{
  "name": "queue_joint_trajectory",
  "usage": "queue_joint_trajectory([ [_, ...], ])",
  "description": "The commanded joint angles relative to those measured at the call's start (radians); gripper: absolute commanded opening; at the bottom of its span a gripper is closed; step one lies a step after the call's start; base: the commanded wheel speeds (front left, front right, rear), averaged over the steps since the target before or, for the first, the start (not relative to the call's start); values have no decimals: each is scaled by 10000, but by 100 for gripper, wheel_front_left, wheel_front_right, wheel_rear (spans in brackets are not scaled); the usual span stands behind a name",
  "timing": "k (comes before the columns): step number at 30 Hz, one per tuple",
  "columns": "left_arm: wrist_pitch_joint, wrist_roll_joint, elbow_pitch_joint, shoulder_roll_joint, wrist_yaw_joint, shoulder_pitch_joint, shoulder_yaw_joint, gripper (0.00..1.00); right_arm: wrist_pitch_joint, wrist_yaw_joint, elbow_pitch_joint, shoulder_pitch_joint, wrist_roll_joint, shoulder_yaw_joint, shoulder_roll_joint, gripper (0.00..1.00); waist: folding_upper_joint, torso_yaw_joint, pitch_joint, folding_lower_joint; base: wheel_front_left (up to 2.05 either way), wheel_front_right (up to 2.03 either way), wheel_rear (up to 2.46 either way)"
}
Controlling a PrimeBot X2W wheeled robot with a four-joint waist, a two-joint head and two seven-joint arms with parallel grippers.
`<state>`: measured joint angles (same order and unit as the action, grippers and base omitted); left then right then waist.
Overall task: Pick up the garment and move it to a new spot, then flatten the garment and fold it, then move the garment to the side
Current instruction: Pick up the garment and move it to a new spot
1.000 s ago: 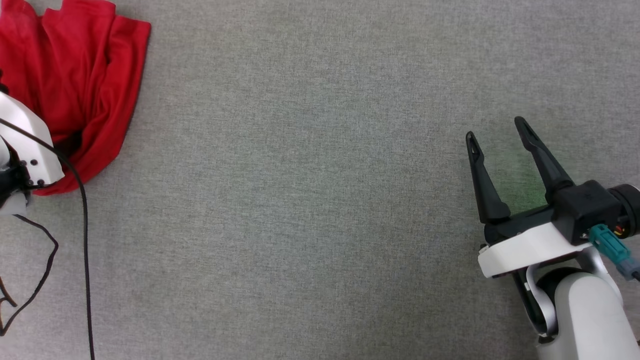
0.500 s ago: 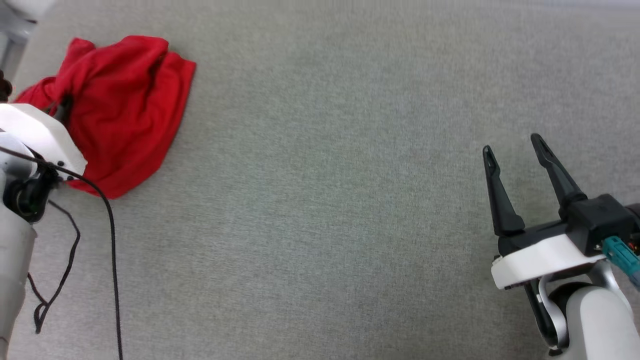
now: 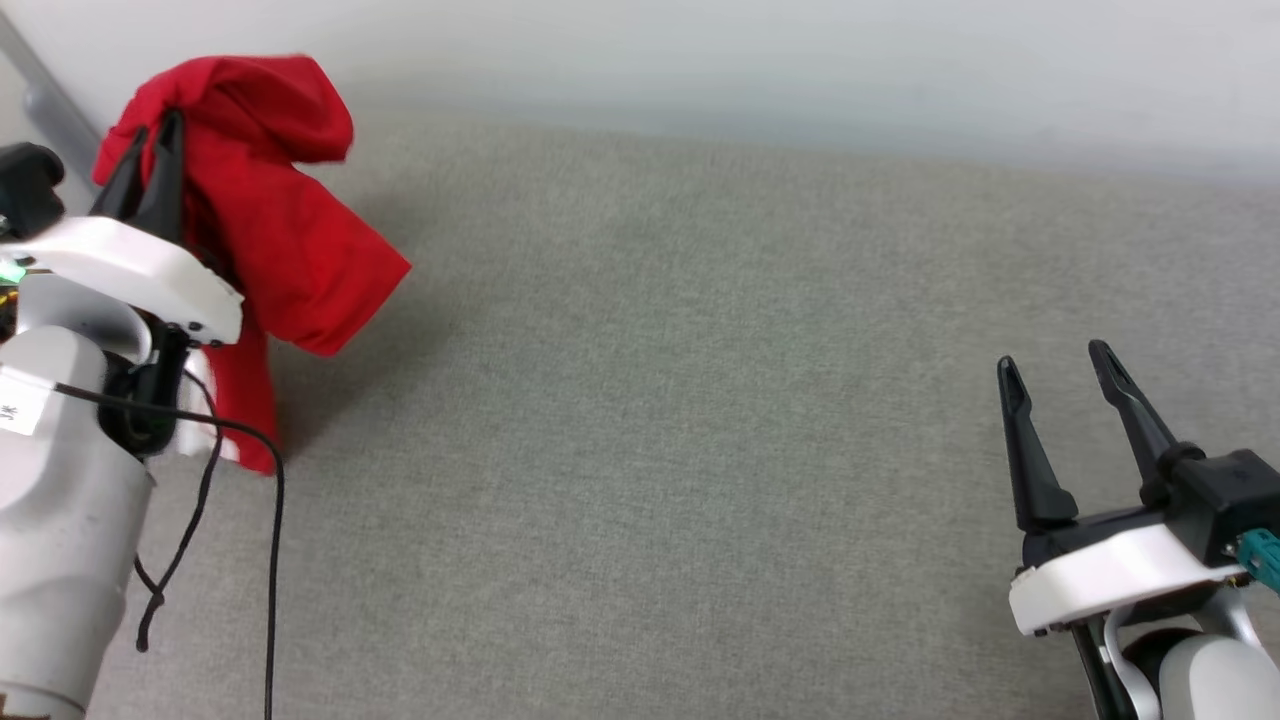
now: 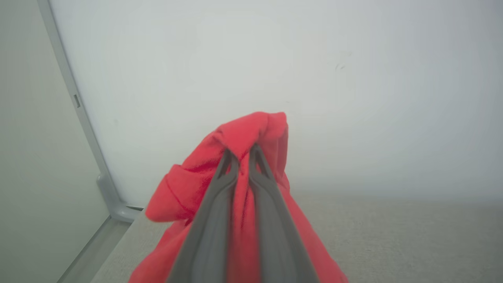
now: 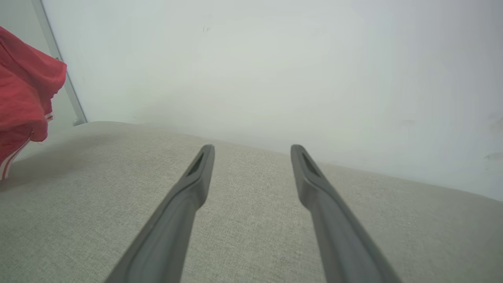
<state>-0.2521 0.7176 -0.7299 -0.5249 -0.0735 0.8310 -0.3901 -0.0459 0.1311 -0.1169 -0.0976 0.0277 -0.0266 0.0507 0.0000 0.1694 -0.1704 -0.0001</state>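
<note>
The left tool (image 3: 152,148) is clamping the garment (image 3: 300,250) above the table (image 3: 700,450); the right tool (image 3: 1052,360) is hovering, fingers apart. Placement, flattening and folding are pending.

The right gripper (image 5: 252,151) holds its two dark fingers (image 5: 184,204) spread wide apart. Beneath the gripper lies a grey woven surface (image 5: 251,236). Well to the gripper's left hangs the garment (image 5: 23,98), red and bunched, with red-white striped trim at its lower edge. Beyond the gripper rises a pale wall (image 5: 275,70), with a grey strip (image 5: 74,102) running up it just beside the garment.
</note>
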Motion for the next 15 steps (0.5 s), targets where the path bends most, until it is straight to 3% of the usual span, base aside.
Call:
queue_joint_trajectory([
  [1,-99,-137,510,56,160,-297,49,0,9,-7,-50,220,136,-76,-5,100,0,-269,441,1,0,0,0],
  [8,73,-353,2578,407,596,-1524,-309,0,117,-7,-99,717,435,-227,-6,100,0,-962,1046,1,0,0,0],
  [15,898,-488,4652,981,793,-2653,-1385,0,224,-7,-244,961,566,-317,-7,100,0,-1878,1036,1,0,0,0],
])
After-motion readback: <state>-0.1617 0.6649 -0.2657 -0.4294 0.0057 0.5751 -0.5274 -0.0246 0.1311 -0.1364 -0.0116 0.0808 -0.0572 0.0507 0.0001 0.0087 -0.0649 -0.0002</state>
